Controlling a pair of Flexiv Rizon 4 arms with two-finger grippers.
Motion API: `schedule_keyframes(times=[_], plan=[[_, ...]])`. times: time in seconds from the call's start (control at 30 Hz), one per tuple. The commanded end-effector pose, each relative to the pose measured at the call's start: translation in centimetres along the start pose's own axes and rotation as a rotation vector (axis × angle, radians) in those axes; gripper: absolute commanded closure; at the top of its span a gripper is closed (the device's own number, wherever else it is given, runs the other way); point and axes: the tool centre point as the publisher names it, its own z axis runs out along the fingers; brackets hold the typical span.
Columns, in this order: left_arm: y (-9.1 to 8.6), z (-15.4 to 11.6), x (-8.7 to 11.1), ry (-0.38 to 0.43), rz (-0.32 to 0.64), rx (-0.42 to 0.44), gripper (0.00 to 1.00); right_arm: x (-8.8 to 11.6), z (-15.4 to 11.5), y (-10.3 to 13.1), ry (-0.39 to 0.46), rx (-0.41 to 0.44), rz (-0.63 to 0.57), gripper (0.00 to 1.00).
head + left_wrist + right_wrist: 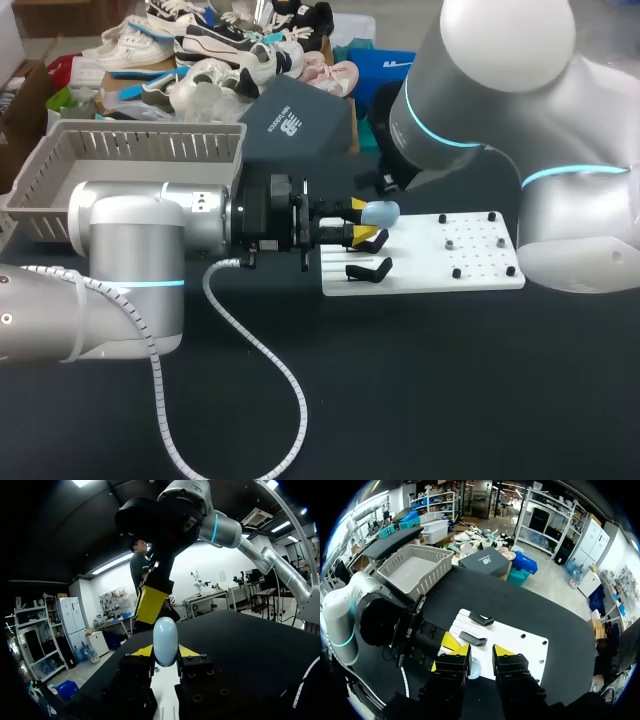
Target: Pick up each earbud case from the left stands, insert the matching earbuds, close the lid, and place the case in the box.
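The left end effector (pixel 165 651) is clenched on the pale blue earbud case (pixel 165 641), holding it upright between its fingers above the white stand board (pixel 420 278). The right end effector (pixel 480 652) hangs released just beyond the case, fingers apart. The grey basket (pixel 140 150) sits well apart from both.

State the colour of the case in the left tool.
Pale blue egg-shaped case; left wrist view.

Head camera high behind, wrist cameras close, sharing white board (pixel 420 278)
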Motion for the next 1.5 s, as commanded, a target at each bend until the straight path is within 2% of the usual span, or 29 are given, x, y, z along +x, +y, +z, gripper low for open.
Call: schedule_keyframes(times=[0.03, 0.2, 0.43, 0.6, 0.8, 0.93, 1.17, 1.3, 1.5], plan=[[-0.1, 0.0, 0.0, -0.001, 0.002, -0.006, 1.00, 1.3, -1.7, -0.1, -0.047, 0.017, 0.003, 0.75], [-0.1, 0.0, 0.0, -0.001, 0.002, -0.006, 1.00, 3.4, -3.5, 0.2, -0.074, 0.032, 0.005, 0.74], [-0.1, 0.0, 0.0, -0.001, 0.002, -0.006, 1.00, 8.0, -4.1, 0.0, -0.060, 0.043, 0.019, 0.73], [1.3, -1.5, -1.2, -0.004, 0.019, -0.026, 1.00, 10.9, -4.2, -0.6, -0.048, 0.045, 0.045, 0.75], [3.0, -3.5, -2.0, 0.008, 0.031, -0.057, 1.00, 13.1, -3.8, -1.5, -0.030, 0.038, 0.076, 0.74], [4.2, -5.6, -2.5, 0.022, 0.041, -0.108, 1.00, 13.8, -3.6, -1.9, -0.025, 0.037, 0.091, 0.75], [6.0, -10.9, -2.9, 0.056, 0.062, -0.213, 1.00, 14.4, -2.7, -2.4, -0.005, 0.031, 0.113, 0.76], [6.9, -14.6, -2.1, 0.063, 0.049, -0.270, 1.00, 14.4, -2.5, -2.3, 0.000, 0.028, 0.115, 0.78], [7.9, -19.1, -0.3, 0.129, -0.004, -0.355, 1.00, 15.0, -2.1, -2.1, 0.012, 0.025, 0.120, 0.78]])
